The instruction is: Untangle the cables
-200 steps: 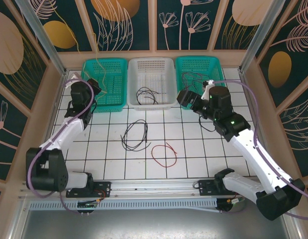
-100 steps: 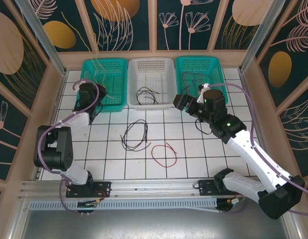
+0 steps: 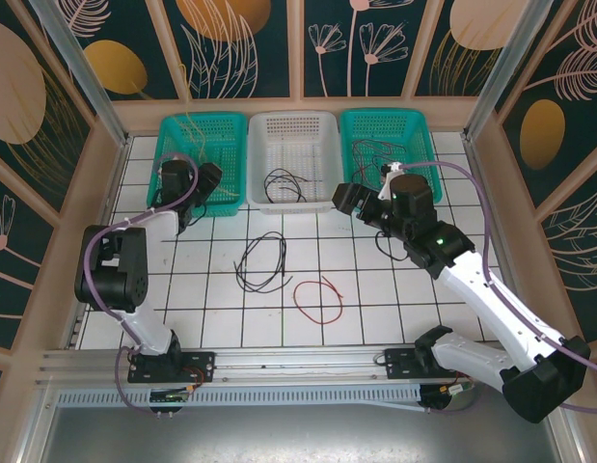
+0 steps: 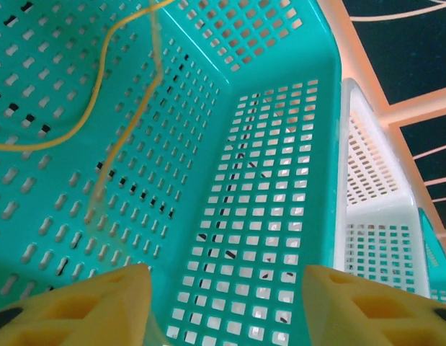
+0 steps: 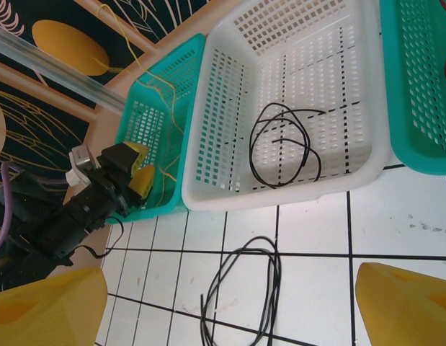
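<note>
one black cable (image 3: pixel 261 262) near one red cable (image 3: pixel 318 301)

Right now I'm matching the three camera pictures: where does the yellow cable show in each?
Top external: yellow cable in the left teal basket, upper left.
Left wrist: yellow cable upper left, looping against that basket's mesh.
Right wrist: yellow cable upper left, inside the same basket.
Shared landmark: white basket, next to it.
</note>
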### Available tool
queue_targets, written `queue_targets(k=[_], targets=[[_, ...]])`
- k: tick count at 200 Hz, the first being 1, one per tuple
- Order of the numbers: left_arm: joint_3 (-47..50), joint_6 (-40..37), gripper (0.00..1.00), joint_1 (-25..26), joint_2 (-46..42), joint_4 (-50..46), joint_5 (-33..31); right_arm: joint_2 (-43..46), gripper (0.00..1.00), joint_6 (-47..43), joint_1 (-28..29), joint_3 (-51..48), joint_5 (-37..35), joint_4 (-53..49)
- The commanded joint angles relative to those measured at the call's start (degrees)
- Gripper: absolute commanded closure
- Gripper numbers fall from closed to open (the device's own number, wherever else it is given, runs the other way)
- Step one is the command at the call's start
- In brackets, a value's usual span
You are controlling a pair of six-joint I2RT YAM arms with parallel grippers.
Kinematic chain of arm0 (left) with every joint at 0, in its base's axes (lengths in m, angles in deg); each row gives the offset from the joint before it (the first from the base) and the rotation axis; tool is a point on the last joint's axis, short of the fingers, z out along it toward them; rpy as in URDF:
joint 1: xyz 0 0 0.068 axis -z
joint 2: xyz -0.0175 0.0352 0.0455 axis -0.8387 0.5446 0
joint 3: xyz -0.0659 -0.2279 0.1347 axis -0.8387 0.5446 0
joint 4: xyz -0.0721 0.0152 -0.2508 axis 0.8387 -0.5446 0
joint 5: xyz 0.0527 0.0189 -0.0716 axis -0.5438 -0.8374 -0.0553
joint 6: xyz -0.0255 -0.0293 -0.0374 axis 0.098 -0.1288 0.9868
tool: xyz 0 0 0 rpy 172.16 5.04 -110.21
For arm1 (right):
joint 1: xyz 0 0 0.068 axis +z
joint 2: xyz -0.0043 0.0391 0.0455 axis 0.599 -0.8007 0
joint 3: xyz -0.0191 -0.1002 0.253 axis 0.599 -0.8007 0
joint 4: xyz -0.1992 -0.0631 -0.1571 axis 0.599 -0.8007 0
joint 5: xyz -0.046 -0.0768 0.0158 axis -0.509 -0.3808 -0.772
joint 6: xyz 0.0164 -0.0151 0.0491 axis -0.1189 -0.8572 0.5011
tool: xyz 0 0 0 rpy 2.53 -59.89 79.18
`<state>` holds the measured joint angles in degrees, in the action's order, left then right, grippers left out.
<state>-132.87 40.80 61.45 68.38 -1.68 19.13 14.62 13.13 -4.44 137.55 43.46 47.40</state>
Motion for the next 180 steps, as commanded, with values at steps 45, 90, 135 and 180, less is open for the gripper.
queue_targets(k=[45, 90, 135, 180], targets=[[-11.02, -12.55, 0.36, -0.23, -3.00, -18.33, -3.36, -0.77, 0.11, 0.23, 1.69, 1.71, -2.06, 0.82], [-16.56, -18.32, 0.14, -0.23, -10.44, -29.00, -10.60, -2.82, 0.11, -0.78, 4.63, 2.49, -5.71, -2.26], [-16.99, -19.85, 0.26, -0.23, -20.18, -35.58, -0.77, -8.90, 0.13, 0.58, 12.89, 0.72, -13.11, -7.91], [-4.06, -17.99, 0.44, 0.69, -31.49, -35.62, 13.18, -18.86, 0.14, 5.77, 23.33, -1.07, -16.68, -14.69]])
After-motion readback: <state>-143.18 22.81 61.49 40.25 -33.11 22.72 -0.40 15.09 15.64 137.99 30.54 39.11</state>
